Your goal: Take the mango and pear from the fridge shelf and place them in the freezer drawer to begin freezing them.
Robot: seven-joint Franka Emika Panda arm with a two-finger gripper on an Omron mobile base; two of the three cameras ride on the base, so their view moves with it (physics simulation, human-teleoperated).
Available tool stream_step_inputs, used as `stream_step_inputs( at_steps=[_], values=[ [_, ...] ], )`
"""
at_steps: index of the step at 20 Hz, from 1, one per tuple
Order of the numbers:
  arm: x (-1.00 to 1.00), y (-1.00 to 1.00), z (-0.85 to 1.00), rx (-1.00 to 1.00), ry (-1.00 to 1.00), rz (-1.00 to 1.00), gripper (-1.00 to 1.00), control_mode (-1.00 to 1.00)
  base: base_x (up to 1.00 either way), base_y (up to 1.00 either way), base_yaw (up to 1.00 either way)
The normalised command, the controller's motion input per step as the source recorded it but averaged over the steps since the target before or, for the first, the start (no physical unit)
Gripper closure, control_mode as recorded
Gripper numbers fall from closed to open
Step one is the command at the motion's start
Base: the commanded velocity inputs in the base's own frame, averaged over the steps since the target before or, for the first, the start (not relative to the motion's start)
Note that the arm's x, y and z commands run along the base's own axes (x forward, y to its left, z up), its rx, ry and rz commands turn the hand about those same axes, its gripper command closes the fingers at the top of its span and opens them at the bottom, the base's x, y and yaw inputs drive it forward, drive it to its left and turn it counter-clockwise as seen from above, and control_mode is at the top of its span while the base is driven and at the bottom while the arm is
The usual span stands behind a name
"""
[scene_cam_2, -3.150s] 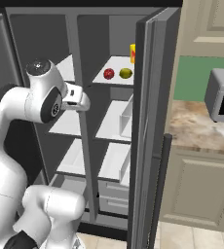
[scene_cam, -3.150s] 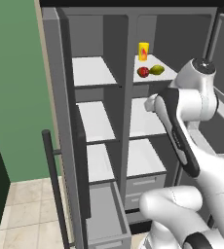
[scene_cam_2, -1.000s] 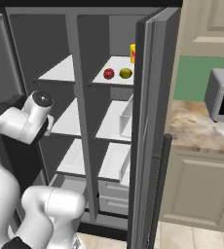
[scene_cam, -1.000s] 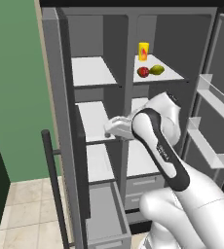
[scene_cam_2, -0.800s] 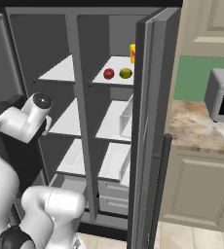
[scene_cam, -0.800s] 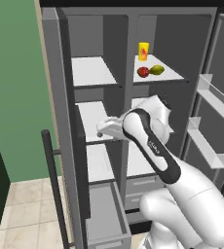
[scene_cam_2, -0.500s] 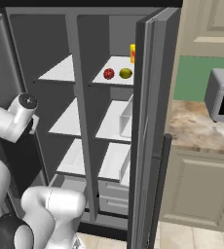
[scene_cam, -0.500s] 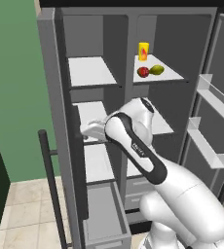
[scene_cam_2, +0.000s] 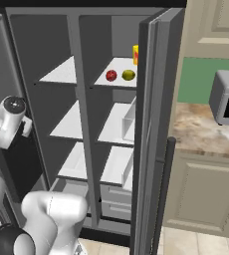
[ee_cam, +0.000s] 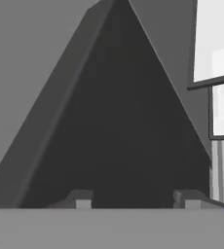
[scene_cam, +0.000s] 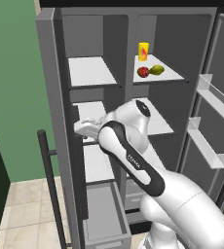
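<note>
Kitchen setting: a tall grey fridge stands with both doors open against a green wall, and tan cabinets carry a speckled countertop with a grey microwave at the right of the right base view.

1. Upper right compartment. The mango and the pear lie side by side on the fridge shelf, near the top centre of the left base view. The mango is at the left, the pear just beside it at the right. A yellow carton stands upright behind them.
2. Same items, right base view. The mango and the pear sit on the fridge shelf, just left of the edge of the open door.
3. Lower left. The freezer drawer is pulled out at the bottom of the left compartment, below the white shelves.
4. Arm. The white arm bends to the left across the middle of the left base view, its end at the left door edge.
5. Hand. In the hand view the hand faces a dark grey panel, with both fingertips well apart, a wide setting, and nothing between them.
</note>
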Motion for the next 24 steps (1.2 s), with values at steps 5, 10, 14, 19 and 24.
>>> stream_step_inputs(
  at_steps=[5,10,14,19,24],
  values=[
    [-0.18,-0.76,0.33,-0.09,-0.1,-0.11,-1.0,-1.0,0.0,0.0,0.0],
    [-0.11,-0.95,0.68,-0.12,-0.06,-0.14,-1.0,-1.0,0.0,0.0,0.0],
    [0.15,-1.0,0.64,-0.06,0.0,-0.21,-1.0,-1.0,0.0,0.0,0.0],
    [0.32,-0.92,0.32,0.02,0.12,-0.45,-1.0,-1.0,0.0,0.0,0.0],
    [0.49,-0.86,0.2,0.01,0.11,-0.43,-1.0,-1.0,0.0,0.0,0.0]
  ],
)
